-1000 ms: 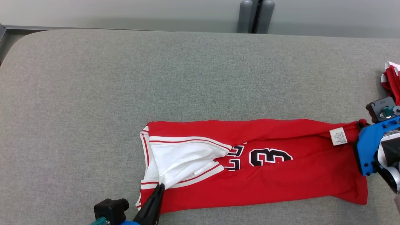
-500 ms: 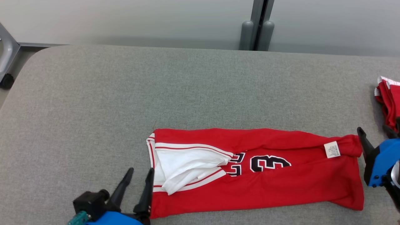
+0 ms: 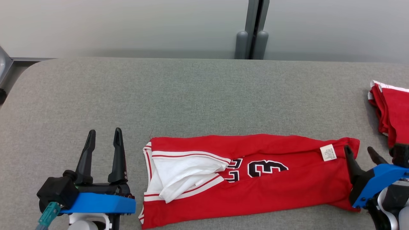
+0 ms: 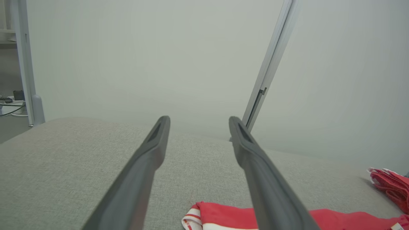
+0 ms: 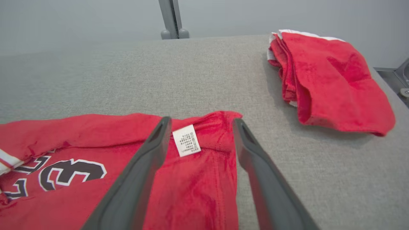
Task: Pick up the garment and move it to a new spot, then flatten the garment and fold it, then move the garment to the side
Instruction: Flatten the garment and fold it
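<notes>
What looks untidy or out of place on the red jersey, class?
The jersey lies folded, but white inner fabric bunches out crumpled at its left end, and a care label shows near the right end.

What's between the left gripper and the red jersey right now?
Only a bare strip of the grey table lies between the left gripper and the red jersey, seen in the head view.

On the table (image 3: 191,95), the garment (image 3: 271,188) lies left of a folded cloth (image 3: 394,111).
</notes>
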Available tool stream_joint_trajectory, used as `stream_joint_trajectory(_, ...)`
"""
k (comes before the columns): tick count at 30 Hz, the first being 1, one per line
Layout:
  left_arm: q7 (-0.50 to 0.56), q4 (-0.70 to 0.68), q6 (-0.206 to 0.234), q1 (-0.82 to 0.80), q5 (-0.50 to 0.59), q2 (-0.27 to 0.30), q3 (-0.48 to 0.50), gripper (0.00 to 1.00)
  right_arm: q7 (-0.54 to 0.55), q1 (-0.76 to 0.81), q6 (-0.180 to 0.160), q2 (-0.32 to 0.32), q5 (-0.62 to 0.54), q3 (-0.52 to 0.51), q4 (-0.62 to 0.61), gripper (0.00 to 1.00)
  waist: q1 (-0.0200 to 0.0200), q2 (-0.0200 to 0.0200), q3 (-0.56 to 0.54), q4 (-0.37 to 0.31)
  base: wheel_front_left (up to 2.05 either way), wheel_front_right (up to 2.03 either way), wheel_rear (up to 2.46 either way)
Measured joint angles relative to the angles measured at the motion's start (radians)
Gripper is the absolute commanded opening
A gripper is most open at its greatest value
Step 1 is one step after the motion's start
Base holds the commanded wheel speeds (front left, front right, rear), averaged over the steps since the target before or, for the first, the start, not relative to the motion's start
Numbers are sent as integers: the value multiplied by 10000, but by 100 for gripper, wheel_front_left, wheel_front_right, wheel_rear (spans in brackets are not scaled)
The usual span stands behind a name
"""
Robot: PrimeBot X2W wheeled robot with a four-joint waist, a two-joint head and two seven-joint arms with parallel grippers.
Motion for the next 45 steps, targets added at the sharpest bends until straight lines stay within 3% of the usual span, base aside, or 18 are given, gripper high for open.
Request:
stream_joint_trajectory(13, 2, 1011, -1055, -349, 1051, -945, 1181, 100, -334, -1163, 0, 416, -562, -1089, 2253, 100, 1, 1, 475, -158, 0, 0, 0)
stream_joint_trajectory(30, 2, 1367, -1476, -781, 1522, -1252, 1582, 100, -268, -2542, 0, 441, -1432, -1262, 4809, 100, 0, 0, 951, -39, 0, 0, 0)
stream_joint_trajectory(31, 2, 1375, -1476, -783, 1549, -1254, 1595, 100, -261, -2566, 0, 431, -1528, -1220, 4844, 62, 1, 0, 960, -48, 0, 0, 0)
stream_joint_trajectory(32, 2, 1383, -1478, -785, 1553, -1256, 1609, 100, -257, -2612, 0, 430, -1628, -1185, 4878, 10, 0, 0, 971, -58, 0, 0, 0)
stream_joint_trajectory(33, 2, 1390, -1480, -793, 1559, -1260, 1616, 100, -247, -2661, 0, 426, -1712, -1141, 4905, 0, 0, 0, 980, -68, 0, 0, 0)
stream_joint_trajectory(39, 2, 1457, -1486, -838, 1580, -1275, 1680, 100, -562, -2719, 13, 537, -2098, -1365, 4610, 0, 2, 1, 986, -189, 0, 0, 0)
stream_joint_trajectory(45, 2, 1475, -1488, -841, 1582, -1294, 1678, 100, -546, -2623, 10, 449, -2475, -1843, 3335, 0, 1, 1, 865, -330, 0, 0, 0)
